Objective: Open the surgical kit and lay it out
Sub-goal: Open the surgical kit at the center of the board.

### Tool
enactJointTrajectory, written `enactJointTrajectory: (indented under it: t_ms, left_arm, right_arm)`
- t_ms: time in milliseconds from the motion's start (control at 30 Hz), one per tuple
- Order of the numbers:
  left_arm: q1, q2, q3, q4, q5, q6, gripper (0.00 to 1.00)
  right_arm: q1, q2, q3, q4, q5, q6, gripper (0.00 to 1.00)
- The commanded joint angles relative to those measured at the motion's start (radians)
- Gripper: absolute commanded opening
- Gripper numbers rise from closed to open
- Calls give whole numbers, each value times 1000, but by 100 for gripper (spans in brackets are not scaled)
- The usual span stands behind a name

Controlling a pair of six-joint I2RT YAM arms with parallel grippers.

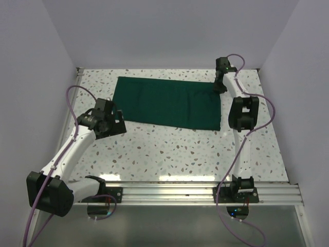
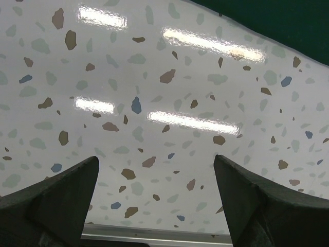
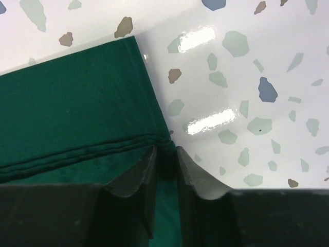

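Observation:
The surgical kit shows as a dark green cloth wrap (image 1: 169, 105) lying folded and flat across the far half of the speckled table. My right gripper (image 1: 221, 87) is at the wrap's far right corner. In the right wrist view its fingers (image 3: 165, 149) are pinched on the stitched edge of the green cloth (image 3: 72, 113), with fabric between the pads. My left gripper (image 1: 119, 121) hovers just off the wrap's near left corner. Its jaws stand wide open (image 2: 156, 164) over bare table, and a strip of the cloth (image 2: 277, 20) shows at the top right of that view.
White walls close in the table at the left, the back and the right. An aluminium rail (image 1: 195, 193) carrying both arm bases runs along the near edge; it also shows in the left wrist view as a rail (image 2: 154, 234). Cables loop above both arms.

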Motion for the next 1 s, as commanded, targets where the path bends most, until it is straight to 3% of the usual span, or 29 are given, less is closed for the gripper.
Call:
enactJointTrajectory:
  t_ms: [0, 67, 333, 400, 433, 533, 667, 867, 967]
  left_arm:
    - [-6, -4, -12, 41, 5, 24, 98]
    - [-6, -3, -14, 41, 5, 30, 98]
    - [-6, -9, -23, 47, 5, 46, 98]
    - [-6, -14, -22, 47, 4, 52, 98]
    - [-6, -15, -23, 46, 2, 53, 98]
    - [-6, -17, -20, 46, -4, 55, 98]
    - [-6, -7, 15, 44, -13, 64, 98]
    - [-4, 58, 144, 50, -7, 78, 99]
    - [-4, 98, 225, 57, -10, 89, 99]
  right_arm:
    - [-7, -95, 0, -28, 52, -17, 20]
    - [-5, -101, 6, -37, 54, -14, 10]
    - [-7, -112, 12, -63, 55, -4, 9]
    - [-7, -121, 12, -68, 49, 1, 0]
    - [-4, -124, 11, -74, 46, 4, 0]
    - [-1, -156, 0, -71, -1, 9, 0]
    - [24, -218, -21, -39, -229, -14, 0]
    - [191, -369, -80, -64, -340, -145, 0]
    - [272, -476, -191, -64, -379, -163, 0]
